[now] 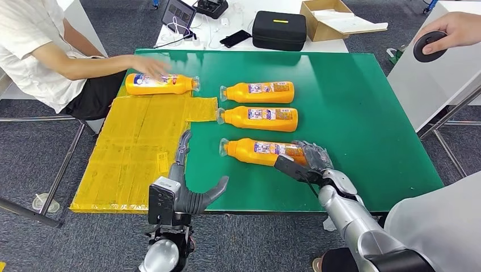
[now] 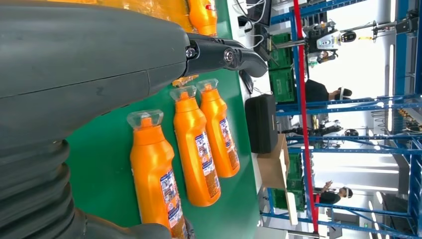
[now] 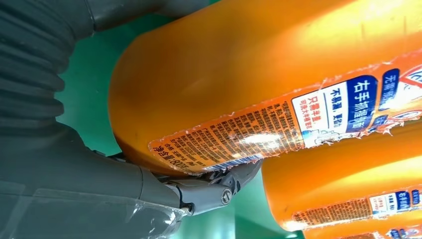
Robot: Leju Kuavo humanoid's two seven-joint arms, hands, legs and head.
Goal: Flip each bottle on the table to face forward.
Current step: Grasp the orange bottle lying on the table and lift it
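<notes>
Nearest bottle (image 1: 262, 151): lies at 6 o'clock on the green table (image 1: 363, 119), cap toward 9.
Right hand (image 1: 311, 160): fingers wrapped around its base.
Left hand (image 1: 190, 184): spread wide, holding nothing.
Handling: probably rigid, glossy, slippery plastic; grip the broad body, not the neck.

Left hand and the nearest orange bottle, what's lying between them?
Nothing: in the head view, bare green mat separates the open left hand from the nearest orange bottle.
</notes>
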